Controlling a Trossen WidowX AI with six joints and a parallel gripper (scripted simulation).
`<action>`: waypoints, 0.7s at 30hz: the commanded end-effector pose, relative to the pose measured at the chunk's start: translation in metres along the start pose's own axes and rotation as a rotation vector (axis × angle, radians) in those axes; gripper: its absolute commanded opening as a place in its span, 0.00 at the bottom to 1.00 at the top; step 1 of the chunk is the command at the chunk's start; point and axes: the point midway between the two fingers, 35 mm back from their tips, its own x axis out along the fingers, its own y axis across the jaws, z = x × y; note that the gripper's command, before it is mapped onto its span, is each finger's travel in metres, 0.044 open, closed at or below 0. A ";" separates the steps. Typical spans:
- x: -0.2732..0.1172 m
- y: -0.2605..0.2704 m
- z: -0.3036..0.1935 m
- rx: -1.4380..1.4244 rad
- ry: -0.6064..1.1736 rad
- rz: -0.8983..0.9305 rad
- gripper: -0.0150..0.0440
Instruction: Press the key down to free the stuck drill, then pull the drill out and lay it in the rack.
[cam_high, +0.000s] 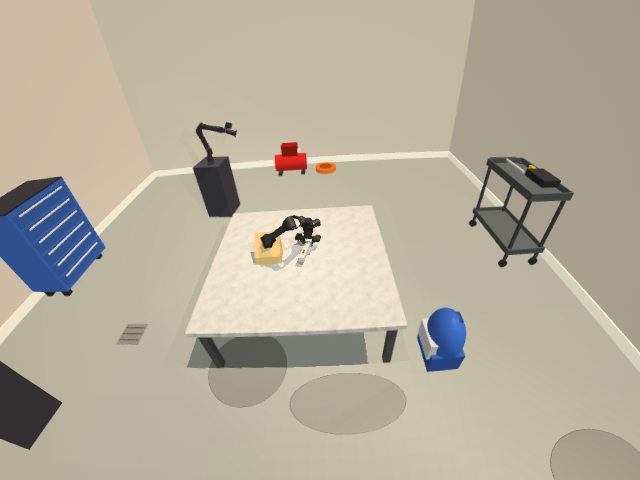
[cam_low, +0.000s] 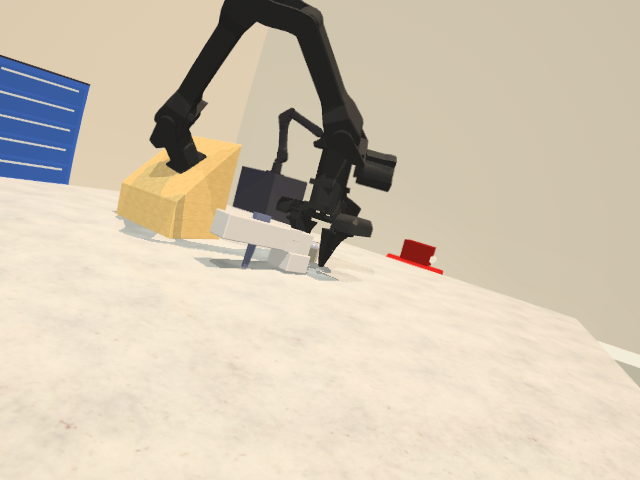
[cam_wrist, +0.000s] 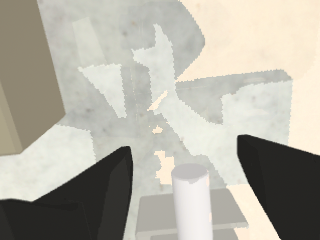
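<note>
Black gripper (cam_low: 321, 242) (cam_wrist: 183, 150) part-open around a pale cylinder (cam_wrist: 191, 200), gap visible both sides; nothing clenched. White assembly (cam_low: 261, 229) (cam_high: 303, 253) on table (cam_high: 310, 289) (cam_low: 310, 361), beside yellow wedge (cam_high: 267, 253) (cam_low: 201, 206). No legible labels. Cylinder's lower end cut off; can't identify key or drill.

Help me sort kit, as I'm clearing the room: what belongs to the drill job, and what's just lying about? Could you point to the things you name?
Job:
- pincer (cam_high: 308, 239) (cam_low: 316, 248) (cam_wrist: 183, 150)
- white assembly (cam_high: 305, 253) (cam_low: 258, 232) (cam_wrist: 155, 210), probably the drill's
- pale cylinder (cam_low: 314, 252) (cam_wrist: 191, 205), role unclear
- yellow wedge (cam_high: 267, 255) (cam_low: 201, 222) (cam_wrist: 30, 75), arm's mount

Lying about:
- blue drawer cabinet (cam_high: 46, 227) (cam_low: 36, 124)
- red compressor (cam_high: 290, 162) (cam_low: 417, 253)
- orange ring (cam_high: 325, 171)
- cart (cam_high: 520, 224)
</note>
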 end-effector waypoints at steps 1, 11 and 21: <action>0.000 0.000 0.000 0.001 0.000 0.001 0.51; 0.000 0.000 0.000 0.001 0.000 0.001 0.26; 0.001 0.000 0.009 -0.003 0.005 0.001 0.25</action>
